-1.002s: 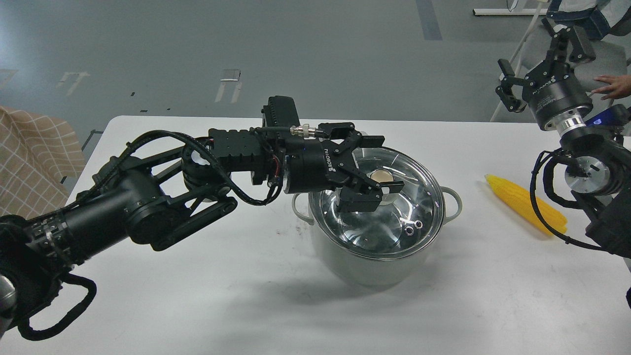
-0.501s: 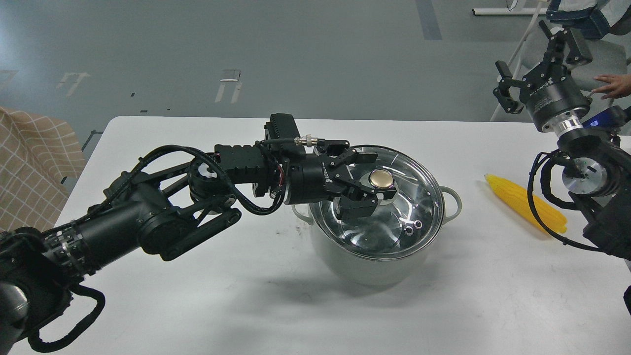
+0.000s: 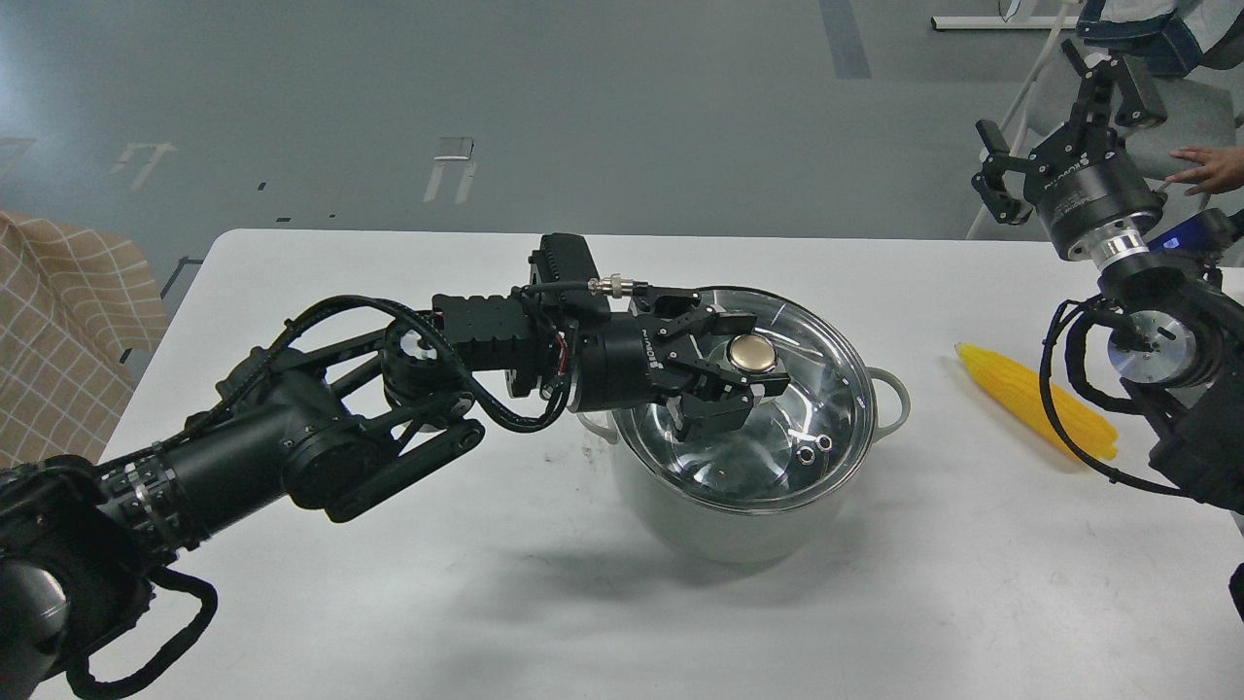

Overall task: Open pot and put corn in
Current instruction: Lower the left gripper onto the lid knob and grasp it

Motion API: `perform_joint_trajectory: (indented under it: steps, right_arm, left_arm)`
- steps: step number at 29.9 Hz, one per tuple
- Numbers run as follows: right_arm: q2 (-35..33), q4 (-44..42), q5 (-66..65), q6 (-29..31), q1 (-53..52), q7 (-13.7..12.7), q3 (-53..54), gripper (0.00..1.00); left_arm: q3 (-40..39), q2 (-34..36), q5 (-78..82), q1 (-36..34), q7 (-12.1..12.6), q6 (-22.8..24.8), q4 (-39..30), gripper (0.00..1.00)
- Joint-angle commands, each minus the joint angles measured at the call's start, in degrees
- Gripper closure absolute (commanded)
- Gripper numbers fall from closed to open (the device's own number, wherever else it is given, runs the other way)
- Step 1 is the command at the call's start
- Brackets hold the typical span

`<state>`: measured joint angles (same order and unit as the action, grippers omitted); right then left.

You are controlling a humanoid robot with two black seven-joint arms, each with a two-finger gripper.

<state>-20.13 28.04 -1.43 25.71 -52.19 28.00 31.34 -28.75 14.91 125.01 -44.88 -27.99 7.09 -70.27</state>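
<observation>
— Since a second ago, what has been shifted?

— Lowered and drawn in: the left gripper (image 3: pixel 743 365) has been brought down from above the lid (image 3: pixel 768 428) until its fingers are set on either side of the brass knob (image 3: pixel 752 354). The pot (image 3: pixel 719 525) and the corn (image 3: pixel 1038 403) have not been moved.

— How are the jaws held?

— On the left they are spread around the knob, not yet seen pressed against it. The right gripper (image 3: pixel 1059 117) is raised well to the right of the pot, and its jaws are spread with nothing between them.

— Where is the task's thing kept?

— The corn is laid flat on the white table (image 3: pixel 389 603), right of the pot and apart from it, partly covered by the right arm's cables. The pot is closed by the glass lid.

— What could be spoiled from here?

— It is judged that a closure made off-centre could let the smooth, rounded knob slip out, and the lid would be dropped back or tipped against the rim. A pull made sideways rather than upward could drag the pot across the table.

— What else is found around the pot?

— A checked cloth (image 3: pixel 58 321) is seen far left of it. A person's hand (image 3: pixel 1205 170) and a chair (image 3: pixel 1147 97) are seen beyond the table, far right of it. Nothing is placed between the pot and the corn.
</observation>
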Motion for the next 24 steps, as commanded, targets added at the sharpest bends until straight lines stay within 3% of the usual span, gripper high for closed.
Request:
perform_joint_trajectory:
  steps: [1,12,14,18,24]
  right_arm:
    - [0.00,0.00,-0.07,0.05,-0.01,0.00,-0.05,0.00]
    - [0.00,0.18,-0.07,0.05,-0.10,0.00,-0.05,0.00]
    - [0.00,0.18,-0.07,0.05,-0.10,0.00,-0.05,0.00]
    - [-0.09,0.18,-0.07,0.05,-0.10,0.00,-0.05,0.00]
    - [-0.26,0.26,-0.07,0.05,-0.01,0.00,-0.05,0.00]
  left_arm:
    - [0.01,-0.58,-0.01,0.06,-0.01,-0.32,1.01,0.23]
    - [0.01,-1.02,-0.01,0.15,-0.01,-0.76,2.51,0.23]
    - [0.01,-1.02,-0.01,0.15,-0.01,-0.94,2.68,0.29]
    - [0.01,-1.54,-0.01,0.15,-0.01,-1.02,3.12,0.55]
    - [0.01,-1.55,-0.01,0.15,-0.01,-1.02,3.04,0.68]
